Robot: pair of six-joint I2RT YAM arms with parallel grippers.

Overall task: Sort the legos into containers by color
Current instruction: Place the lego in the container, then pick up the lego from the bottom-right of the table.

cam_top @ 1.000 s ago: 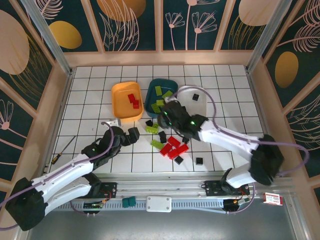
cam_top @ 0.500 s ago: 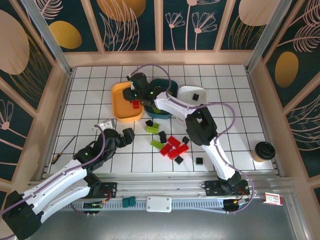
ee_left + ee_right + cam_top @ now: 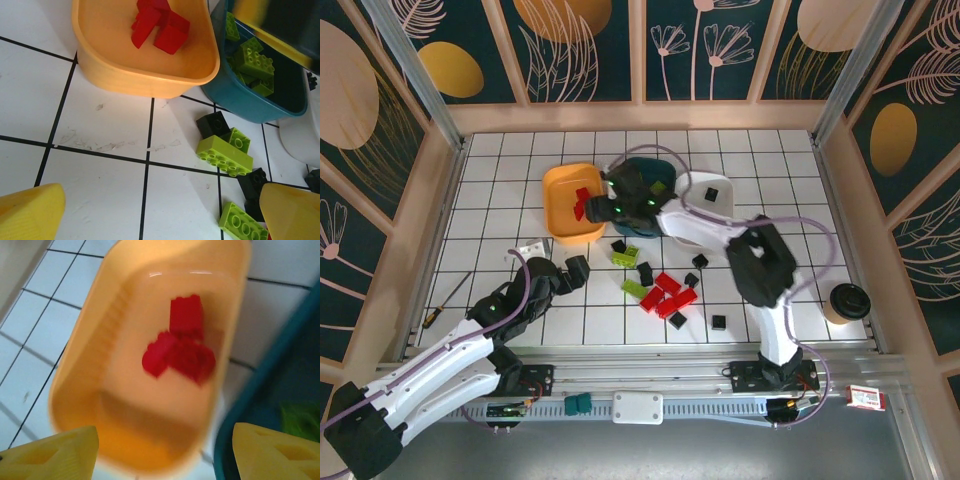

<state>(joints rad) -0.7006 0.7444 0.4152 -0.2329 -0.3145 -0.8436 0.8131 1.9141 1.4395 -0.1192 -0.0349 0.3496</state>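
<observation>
The orange container (image 3: 563, 215) holds red legos (image 3: 583, 196), which also show as a red heap (image 3: 160, 25) and a blurred red clump (image 3: 182, 347). My right gripper (image 3: 592, 207) hangs over this tub, open (image 3: 165, 455), with nothing between its yellow fingers. The teal container (image 3: 260, 95) holds lime legos (image 3: 250, 55); my right arm covers most of it from above. The white container (image 3: 720, 205) holds a black lego (image 3: 713, 193). Loose lime (image 3: 625, 256), red (image 3: 667, 295) and black (image 3: 719, 322) legos lie mid-table. My left gripper (image 3: 576, 272) stands open (image 3: 160, 215) just left of them, over bare tile.
A screwdriver (image 3: 447, 298) and a small white piece (image 3: 532, 248) lie at the left. A paper cup (image 3: 847, 300) stands at the right edge. Two teal blocks (image 3: 578, 403), a white box (image 3: 638, 407) and a red-and-white tag (image 3: 865, 398) sit on the front rail.
My right gripper swung from the loose pile to above the orange tub and its jaws opened. The red heap in the tub looks larger. My left arm drew back slightly.
</observation>
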